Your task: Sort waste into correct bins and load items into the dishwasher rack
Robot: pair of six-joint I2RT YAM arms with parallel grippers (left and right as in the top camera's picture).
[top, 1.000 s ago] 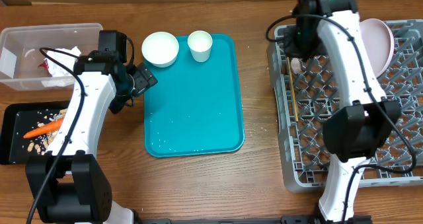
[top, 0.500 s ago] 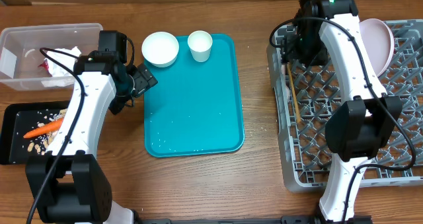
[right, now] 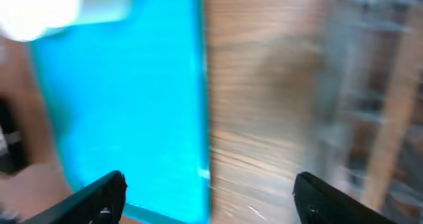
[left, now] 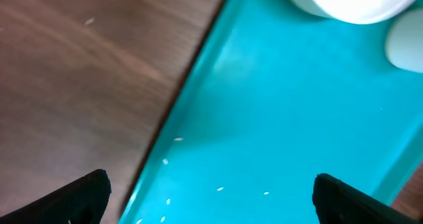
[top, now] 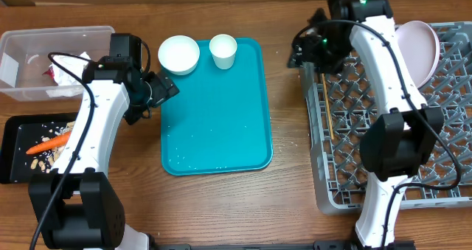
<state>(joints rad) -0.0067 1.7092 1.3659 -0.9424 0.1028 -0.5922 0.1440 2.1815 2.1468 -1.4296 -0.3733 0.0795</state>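
Right claw (top: 301,52): shifted left since half a second ago, off the rack (top: 343,172). It is now over the bare counter (top: 289,132) strip between teal tray (top: 217,125) and rack, near the far edge. Left claw (top: 164,89): unmoved, at the teal tray's left rim.

Overhead.
- Chopsticks (top: 327,106): lying in the rack along its left side, free of the claw.
- Plate (top: 417,47): standing on edge in the rack, toward the far-right corner of the counter.
- Bowl (top: 178,54) and cup (top: 223,51): side by side on the far end of the teal tray, bowl to the left.
- Tub (top: 59,32): far-left corner, holding napkins (top: 70,66) and wrapper (top: 50,73).
- Black tray (top: 18,132): left edge, nearer than the tub, holding carrot (top: 50,143) and scraps (top: 51,160).

Left wrist.
- Left claw (left: 211,197): fingers apart, nothing between them, above the left rim of the teal tray (left: 297,118).
- Crumbs (left: 178,139): a few, scattered on the tray floor.
- Bowl (left: 350,2): top of view.
- Cup (left: 406,45): right margin.

Right wrist (blurred).
- Right claw (right: 211,197): fingers apart, empty, over the wooden counter (right: 264,105).
- Teal tray (right: 119,98): on one side of the claw.
- Rack (right: 357,65): on the other side.
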